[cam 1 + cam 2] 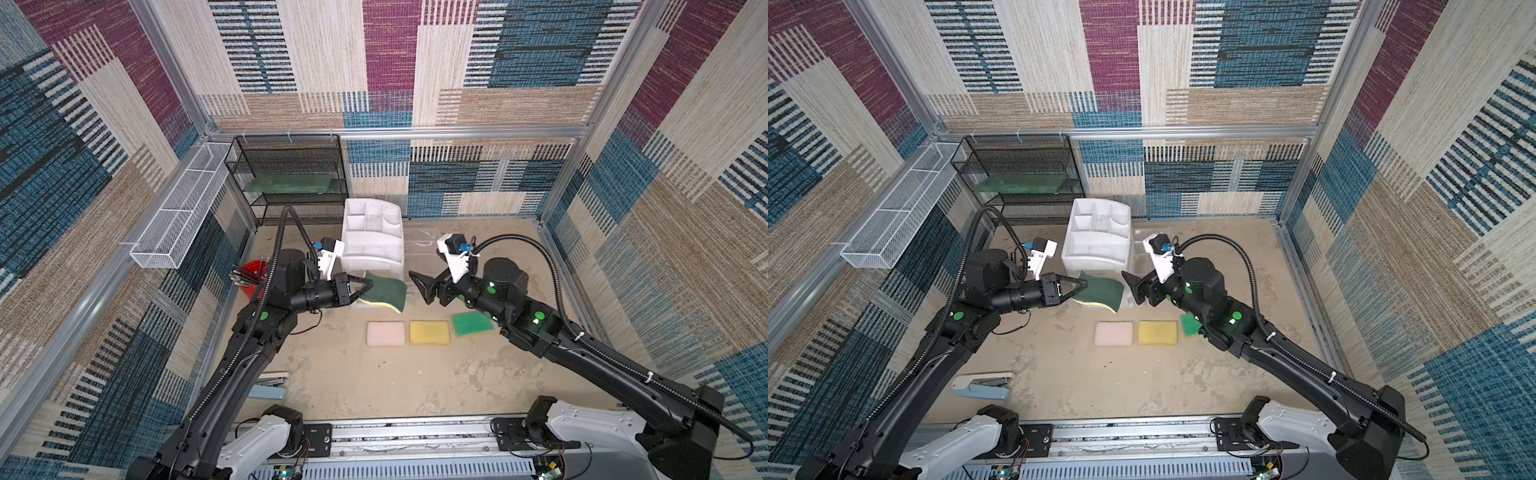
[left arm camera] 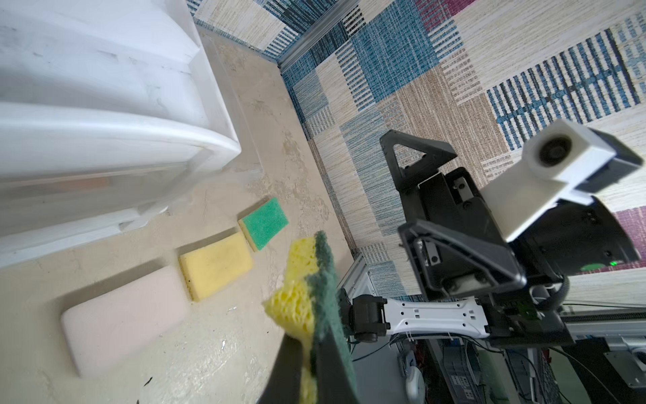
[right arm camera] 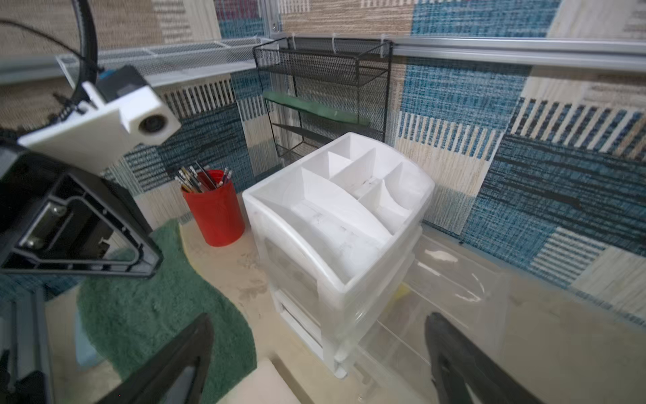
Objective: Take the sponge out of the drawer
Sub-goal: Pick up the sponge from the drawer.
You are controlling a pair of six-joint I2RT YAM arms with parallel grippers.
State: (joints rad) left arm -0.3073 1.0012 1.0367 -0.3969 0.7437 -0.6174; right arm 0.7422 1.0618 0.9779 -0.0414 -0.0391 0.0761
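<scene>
My left gripper (image 1: 369, 288) is shut on a dark green and yellow sponge (image 1: 387, 294), pinching one end of it. The sponge (image 2: 309, 280) hangs in the air just in front of the white drawer chest (image 1: 374, 245). In both top views my right gripper (image 1: 1130, 287) stands open a little to the right of the sponge, with nothing between its fingers. The right wrist view shows the green face of the sponge (image 3: 150, 314) under the left gripper's finger.
Pink (image 1: 385, 333), yellow (image 1: 429, 332) and light green (image 1: 471, 324) sponges lie in a row on the table in front. A red pencil cup (image 3: 215, 213) stands left of the chest. A black wire rack (image 1: 291, 174) and a white mesh basket (image 1: 178, 216) are at the back left. A stapler (image 1: 982, 386) lies at the front left.
</scene>
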